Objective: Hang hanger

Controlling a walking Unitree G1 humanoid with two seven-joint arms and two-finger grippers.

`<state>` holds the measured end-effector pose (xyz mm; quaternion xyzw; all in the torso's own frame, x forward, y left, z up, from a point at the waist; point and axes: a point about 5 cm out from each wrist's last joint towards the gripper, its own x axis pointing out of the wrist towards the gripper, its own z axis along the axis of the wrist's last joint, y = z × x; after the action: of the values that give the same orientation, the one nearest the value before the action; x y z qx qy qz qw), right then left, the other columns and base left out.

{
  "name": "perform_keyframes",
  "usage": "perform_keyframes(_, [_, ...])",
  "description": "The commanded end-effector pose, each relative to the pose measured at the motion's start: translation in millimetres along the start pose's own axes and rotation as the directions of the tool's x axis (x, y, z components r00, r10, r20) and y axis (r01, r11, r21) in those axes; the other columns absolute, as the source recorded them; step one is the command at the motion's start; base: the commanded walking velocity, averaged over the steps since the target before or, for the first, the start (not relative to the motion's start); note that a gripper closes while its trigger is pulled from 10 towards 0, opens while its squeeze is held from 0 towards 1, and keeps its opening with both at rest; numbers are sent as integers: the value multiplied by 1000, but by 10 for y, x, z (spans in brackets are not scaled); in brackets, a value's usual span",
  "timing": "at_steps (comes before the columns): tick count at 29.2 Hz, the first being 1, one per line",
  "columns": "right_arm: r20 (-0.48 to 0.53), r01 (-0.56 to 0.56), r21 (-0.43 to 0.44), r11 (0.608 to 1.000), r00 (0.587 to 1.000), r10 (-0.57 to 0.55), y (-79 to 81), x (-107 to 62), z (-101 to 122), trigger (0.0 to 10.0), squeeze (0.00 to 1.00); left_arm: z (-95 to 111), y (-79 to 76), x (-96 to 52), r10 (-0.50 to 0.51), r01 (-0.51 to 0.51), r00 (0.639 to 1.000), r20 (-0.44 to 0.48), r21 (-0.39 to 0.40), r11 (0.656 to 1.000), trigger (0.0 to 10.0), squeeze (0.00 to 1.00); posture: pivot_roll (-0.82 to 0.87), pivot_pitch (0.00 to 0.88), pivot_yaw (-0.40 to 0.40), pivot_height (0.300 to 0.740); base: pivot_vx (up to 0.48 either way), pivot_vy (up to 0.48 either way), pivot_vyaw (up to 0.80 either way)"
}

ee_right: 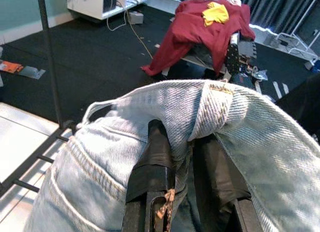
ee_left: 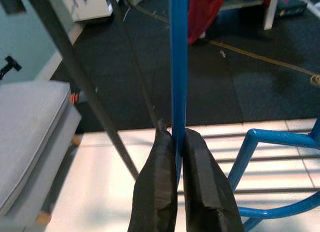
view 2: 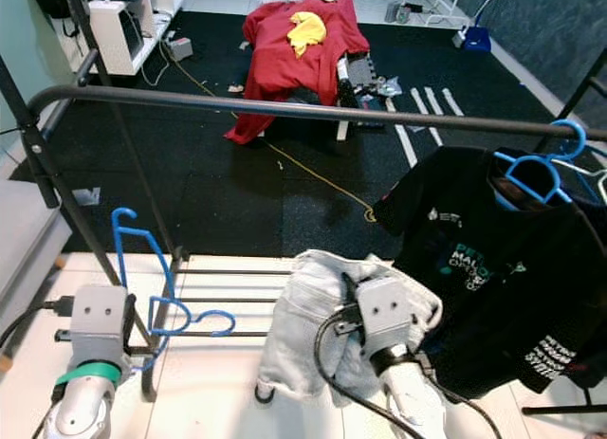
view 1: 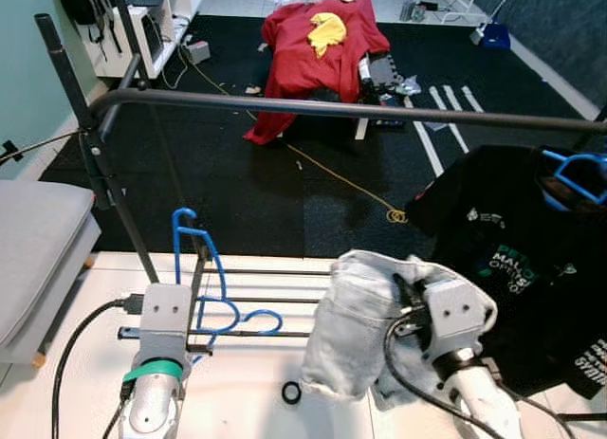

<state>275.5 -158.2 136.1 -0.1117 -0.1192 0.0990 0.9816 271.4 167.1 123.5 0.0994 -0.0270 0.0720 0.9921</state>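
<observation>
Dark metal clothes rail (view 1: pixel 313 107) spans the scene at 12 o'clock. Pale denim jeans (view 1: pixel 356 320) bunch around the right tool (ee_right: pixel 182 157), pinched between its fingers. Left tool (ee_left: pixel 178 157) clamps the blue hanger (view 1: pixel 204 287) at 8 o'clock.

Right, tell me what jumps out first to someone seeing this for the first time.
The dark clothes rail cuts across the whole scene, with a black T-shirt hanging from its right end on a blue hanger. Below it, the left claw pinches an empty blue hanger, while the right claw holds pale jeans bunched over its fingers. Farther back, a red cloth lies draped over a piece of furniture on the dark floor.
</observation>
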Motion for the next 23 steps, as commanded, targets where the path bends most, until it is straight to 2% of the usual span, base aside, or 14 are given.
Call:
perform_keyframes(1, [38,0,12,1000,999,0,1,23,52,10000,0,33,-9,1,3,-3,1000,21,5,1000,10000,0,-161,118,4,740,0,0,0])
perform_keyframes(6, [23,21,34,999,1000,-22,-2,85,50,10000,0,123,-63,56,-13,14,999,35,-40,999,10000,0,-160,119,6,740,0,0,0])
perform_keyframes(9, [23,21,34,999,1000,-22,-2,85,50,10000,0,123,-63,56,-13,14,999,35,-40,999,10000,0,-160,119,6,740,0,0,0])
perform_keyframes(11, [8,38,65,997,999,-39,-19,100,29,10000,0,164,-141,66,-52,53,999,16,-106,993,10000,0,-159,121,11,740,0,0,-666])
perform_keyframes(19, [8,44,76,996,999,-45,-17,122,24,10000,0,222,-215,87,-94,93,996,4,-165,982,10000,0,-153,122,20,740,0,0,-743])
perform_keyframes(23, [15,45,77,996,999,-46,-10,174,36,10000,0,289,-267,160,-101,98,995,-6,-215,972,10000,0,-147,122,23,740,0,0,-758])
